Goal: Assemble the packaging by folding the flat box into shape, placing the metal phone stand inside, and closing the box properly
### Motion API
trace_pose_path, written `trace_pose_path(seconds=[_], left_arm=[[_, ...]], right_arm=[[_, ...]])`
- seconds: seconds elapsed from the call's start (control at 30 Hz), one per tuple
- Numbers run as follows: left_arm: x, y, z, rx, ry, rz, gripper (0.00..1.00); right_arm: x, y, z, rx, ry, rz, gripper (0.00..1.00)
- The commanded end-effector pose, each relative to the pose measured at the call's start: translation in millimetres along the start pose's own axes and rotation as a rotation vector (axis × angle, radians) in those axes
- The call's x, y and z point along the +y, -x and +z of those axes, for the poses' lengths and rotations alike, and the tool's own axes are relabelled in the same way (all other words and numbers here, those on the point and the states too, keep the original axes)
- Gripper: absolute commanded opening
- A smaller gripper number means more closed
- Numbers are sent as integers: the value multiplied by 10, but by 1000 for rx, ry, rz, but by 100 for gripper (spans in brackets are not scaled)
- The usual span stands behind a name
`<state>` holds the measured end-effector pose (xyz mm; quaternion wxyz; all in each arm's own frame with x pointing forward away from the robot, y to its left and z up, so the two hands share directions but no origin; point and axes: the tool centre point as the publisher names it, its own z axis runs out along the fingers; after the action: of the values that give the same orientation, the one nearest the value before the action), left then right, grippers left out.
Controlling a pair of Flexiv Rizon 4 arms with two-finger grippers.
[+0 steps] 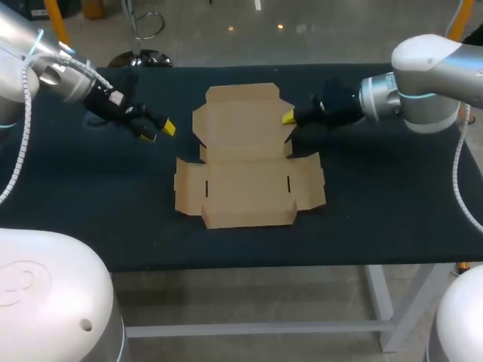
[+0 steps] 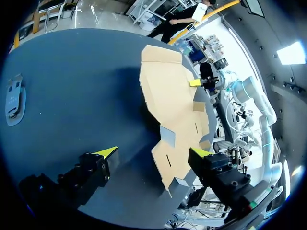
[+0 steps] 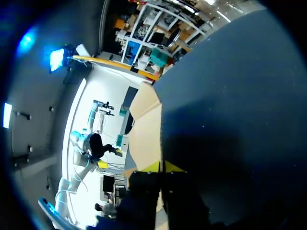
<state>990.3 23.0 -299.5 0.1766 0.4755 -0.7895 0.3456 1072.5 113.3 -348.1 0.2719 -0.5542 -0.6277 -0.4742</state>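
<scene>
The dark table (image 1: 377,196) fills the middle of the head view from the left edge to the right edge.

The left arm (image 1: 53,72) enters from the upper left corner. The right arm (image 1: 430,83) enters from the upper right, and both are directed toward the centre.

The flat box (image 1: 249,181) lies unfolded in the centre of the table. It is brown cardboard, with one panel higher in the frame, a wider panel below it, and small flaps along the sides. Part of it is raised off the surface.

The left gripper (image 1: 158,133) hangs above the bare table at centre left, near the box's left side but apart from it. In the left wrist view its fingers are spread wide. Nothing is held between them, and the near part of the box lies ahead of it.

The right gripper (image 1: 288,118) is at the right edge of the box's upper panel, just right of the centre of the frame. In the right wrist view its two yellow tips stand almost together, one on each side of the cardboard edge, so it pinches the box there.

A small grey metal piece, which looks like the phone stand (image 2: 13,100), lies flat on the table in the left wrist view. It is well apart from the left gripper, on the side away from the box.
</scene>
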Motion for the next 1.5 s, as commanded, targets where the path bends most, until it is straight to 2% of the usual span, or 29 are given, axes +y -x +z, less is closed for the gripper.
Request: trace_pose_path(seconds=[0.03, 0.2, 0.5, 0.67, 0.83, 0.9, 1.3, 1.33, 1.5], left_arm=[[20, -57, 5, 6, -75, 98, 100], [-89, -42, -4, -24, -166, 213, 100], [-298, -147, -1, -42, -249, 376, 100], [-413, -192, -44, 13, -297, 451, 100], [-413, -192, -44, 13, -297, 451, 100], [-413, -192, -44, 13, -297, 451, 100], [-413, -192, -44, 13, -297, 451, 100], [-427, -191, -32, 42, -299, 471, 100], [-547, -220, -15, 65, -357, 545, 100]], right_arm=[[-117, -112, -139, 24, 68, -70, 0], [-94, -269, -227, 48, 107, -155, 0], [-8, -441, -278, 100, 141, -259, 0], [33, -518, -274, 124, 155, -317, 0], [61, -611, -290, 160, 176, -382, 0], [113, -625, -297, 189, 133, -386, 0], [113, -625, -297, 189, 133, -386, 0], [113, -625, -297, 189, 133, -386, 0], [130, -750, -325, 197, 211, -477, 0]])
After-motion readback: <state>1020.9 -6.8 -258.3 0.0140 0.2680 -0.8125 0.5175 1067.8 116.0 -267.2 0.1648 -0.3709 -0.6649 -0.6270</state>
